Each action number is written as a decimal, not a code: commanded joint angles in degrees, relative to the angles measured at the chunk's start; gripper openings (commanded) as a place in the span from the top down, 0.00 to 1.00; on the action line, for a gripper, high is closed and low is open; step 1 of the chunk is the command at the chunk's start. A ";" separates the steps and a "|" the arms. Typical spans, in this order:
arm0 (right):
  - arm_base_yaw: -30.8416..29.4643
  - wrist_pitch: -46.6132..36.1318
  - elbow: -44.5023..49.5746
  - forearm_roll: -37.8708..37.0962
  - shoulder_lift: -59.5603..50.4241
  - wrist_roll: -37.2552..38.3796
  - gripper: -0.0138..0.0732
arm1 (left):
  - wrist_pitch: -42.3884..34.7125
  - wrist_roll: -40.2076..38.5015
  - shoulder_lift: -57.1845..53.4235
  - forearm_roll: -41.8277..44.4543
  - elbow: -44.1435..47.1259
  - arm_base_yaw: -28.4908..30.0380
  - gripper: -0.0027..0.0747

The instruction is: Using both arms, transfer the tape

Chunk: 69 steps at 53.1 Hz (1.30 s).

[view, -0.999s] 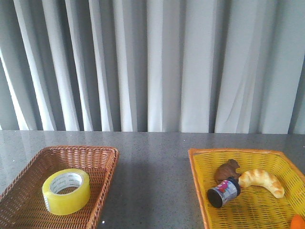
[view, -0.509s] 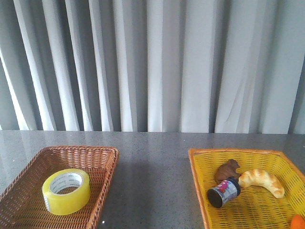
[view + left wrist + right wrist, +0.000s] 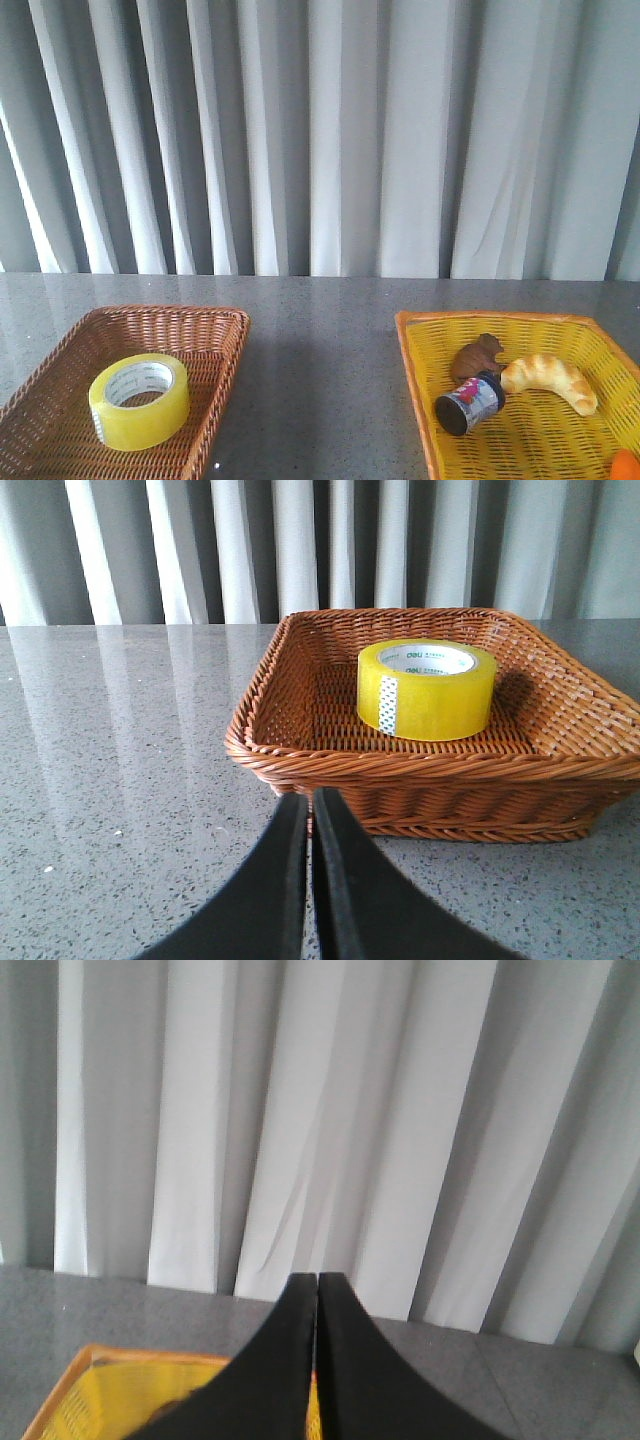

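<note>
The yellow tape roll [image 3: 139,401] lies flat in the brown wicker basket [image 3: 215,330] at the front left of the table. It also shows in the left wrist view [image 3: 427,689], inside the same basket [image 3: 300,755]. My left gripper [image 3: 310,800] is shut and empty, low over the table just short of the basket's near rim. My right gripper [image 3: 317,1282] is shut and empty, high over the table, short of the yellow basket [image 3: 70,1400]. Neither arm shows in the front view.
The yellow basket [image 3: 420,335] at the front right holds a croissant toy [image 3: 550,380], a brown toy [image 3: 476,356], a small dark jar [image 3: 469,402] on its side and an orange thing [image 3: 626,466] at the edge. Grey curtains hang behind the speckled grey table [image 3: 320,350].
</note>
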 commanded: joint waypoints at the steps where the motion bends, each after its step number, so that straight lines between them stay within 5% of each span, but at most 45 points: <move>1: -0.01 -1.61 -1.29 6.88 0.08 -11.21 0.85 | -4.33 -0.51 -0.97 -0.65 -1.59 -0.54 0.97; 7: -0.01 -4.01 -1.29 22.01 -0.65 -28.60 0.85 | -4.33 -0.51 -0.97 -0.65 -1.59 -0.54 0.97; 13: -0.01 -4.89 -1.29 36.68 -2.52 -38.42 0.85 | -4.33 -0.51 -0.97 -0.65 -1.59 -0.54 0.97; 30: -0.01 -8.76 2.67 65.43 -6.93 -45.17 0.85 | -4.33 -0.51 -0.97 -0.65 -1.59 -0.54 0.97; 39: -0.01 -23.78 20.55 68.19 -13.38 -46.54 0.85 | -4.33 -0.51 -0.97 -0.65 -1.59 -0.54 0.97; 60: -0.13 -36.13 52.88 64.01 -36.92 -50.49 0.85 | -4.33 -0.51 -0.97 -0.60 -1.59 -0.54 0.97; 69: -4.69 -43.27 64.54 65.53 -48.01 -51.00 0.85 | -4.33 -0.51 -0.97 -0.60 -1.59 -0.54 0.97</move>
